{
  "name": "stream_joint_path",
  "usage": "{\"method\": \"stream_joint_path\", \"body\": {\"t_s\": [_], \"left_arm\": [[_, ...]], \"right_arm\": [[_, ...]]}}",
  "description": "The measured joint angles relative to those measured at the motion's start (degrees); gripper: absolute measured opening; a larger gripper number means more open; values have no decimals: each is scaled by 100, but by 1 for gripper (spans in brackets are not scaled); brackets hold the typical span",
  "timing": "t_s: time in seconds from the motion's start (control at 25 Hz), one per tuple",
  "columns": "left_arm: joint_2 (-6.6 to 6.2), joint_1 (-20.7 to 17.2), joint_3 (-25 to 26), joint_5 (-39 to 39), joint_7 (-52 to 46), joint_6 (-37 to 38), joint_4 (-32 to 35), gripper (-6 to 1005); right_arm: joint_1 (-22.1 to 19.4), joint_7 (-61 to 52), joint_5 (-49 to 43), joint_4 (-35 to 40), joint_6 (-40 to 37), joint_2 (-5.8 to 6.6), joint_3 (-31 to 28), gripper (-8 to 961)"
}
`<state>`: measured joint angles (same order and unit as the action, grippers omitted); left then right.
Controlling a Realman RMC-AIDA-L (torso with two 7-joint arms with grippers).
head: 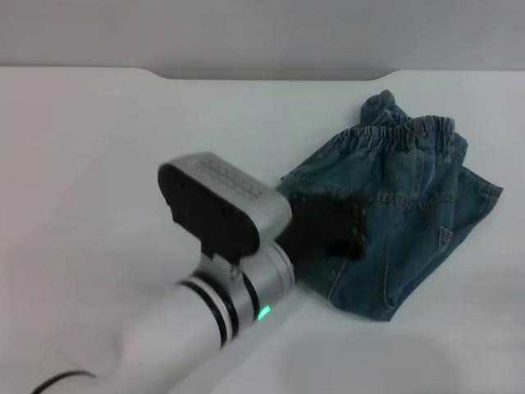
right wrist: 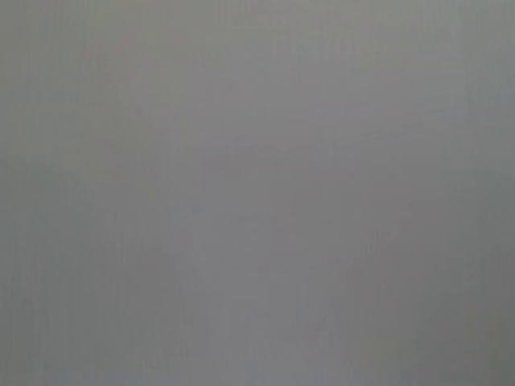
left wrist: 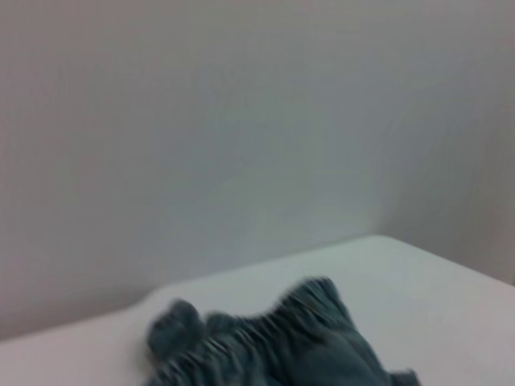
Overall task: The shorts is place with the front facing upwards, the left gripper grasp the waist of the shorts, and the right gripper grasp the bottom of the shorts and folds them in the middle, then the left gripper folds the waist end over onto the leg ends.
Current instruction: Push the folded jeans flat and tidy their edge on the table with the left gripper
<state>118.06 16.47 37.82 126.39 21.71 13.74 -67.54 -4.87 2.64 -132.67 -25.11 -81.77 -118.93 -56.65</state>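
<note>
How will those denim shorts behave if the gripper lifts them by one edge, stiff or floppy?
Probably floppy: the shorts already lie folded and rumpled on the table, so the free part would likely sag. The gathered waist looks bulky, so it may bunch. The left gripper is over their near-left edge.

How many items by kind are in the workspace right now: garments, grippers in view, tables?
Garments: 1, the shorts, blue denim, bunched on the table
Grippers in view: 1, the left gripper, over the shorts' near edge
Tables: 1, the white table
Total: 3
The right gripper does not show in any view.
</note>
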Motion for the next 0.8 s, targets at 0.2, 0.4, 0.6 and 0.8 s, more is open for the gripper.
{"method": "stream_joint_path", "body": {"t_s": [0.2, 0.4, 0.6, 0.8], "left_arm": [[-3, -21, -310, 2, 5, -100, 7, 54], [35, 118, -576, -3, -48, -21, 240, -1], [56, 302, -757, -26, -328, -28, 451, 2], [97, 656, -926, -32, -764, 87, 881, 4]], "right_arm": [[101, 8, 4, 31, 35, 2, 5, -2], [186, 9, 5, 98, 40, 2, 41, -2], [196, 10, 6, 102, 45, 4, 56, -2], [190, 15, 5, 103, 42, 7, 60, -1]]}}
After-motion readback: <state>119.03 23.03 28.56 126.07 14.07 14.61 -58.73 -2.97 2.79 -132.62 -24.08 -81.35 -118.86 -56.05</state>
